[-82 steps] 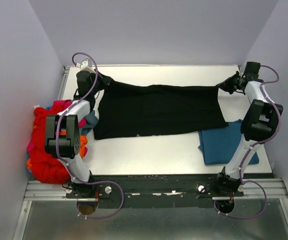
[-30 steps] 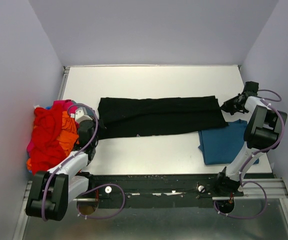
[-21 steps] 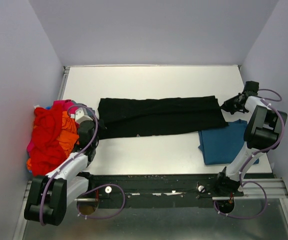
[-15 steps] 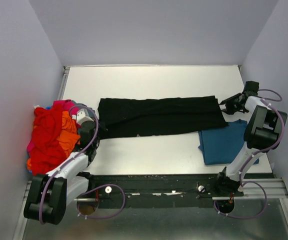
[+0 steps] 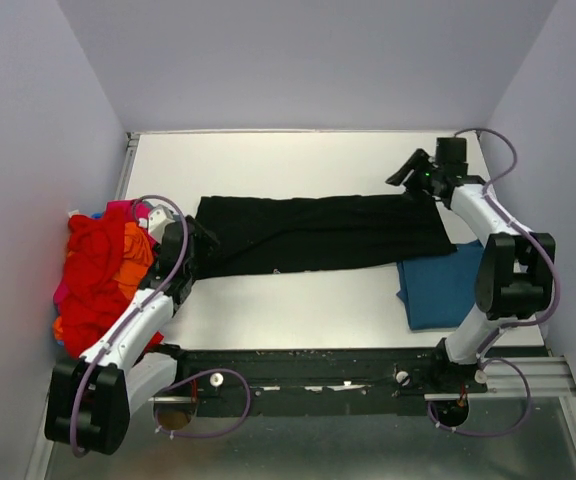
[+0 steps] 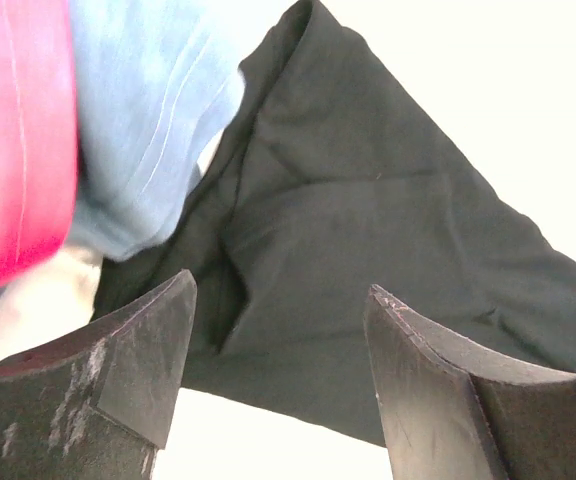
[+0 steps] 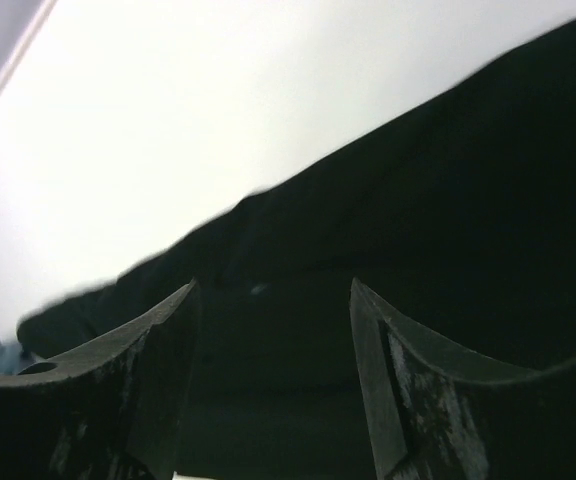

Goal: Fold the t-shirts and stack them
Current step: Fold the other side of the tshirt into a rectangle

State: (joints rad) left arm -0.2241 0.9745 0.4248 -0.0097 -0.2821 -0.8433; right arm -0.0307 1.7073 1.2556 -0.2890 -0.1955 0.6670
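Long shirt (image 5: 318, 232) across the desk (image 5: 298, 160); shirt heap (image 5: 98, 280) at its left end; folded shirt (image 5: 443, 290) touching its right front corner.

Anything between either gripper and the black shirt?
Nothing visible. The left gripper hangs open right over the left end of the black shirt, and the right gripper hangs open over its right end. Grey-blue cloth from the pile lies beside the left end, off to the side of the fingers.
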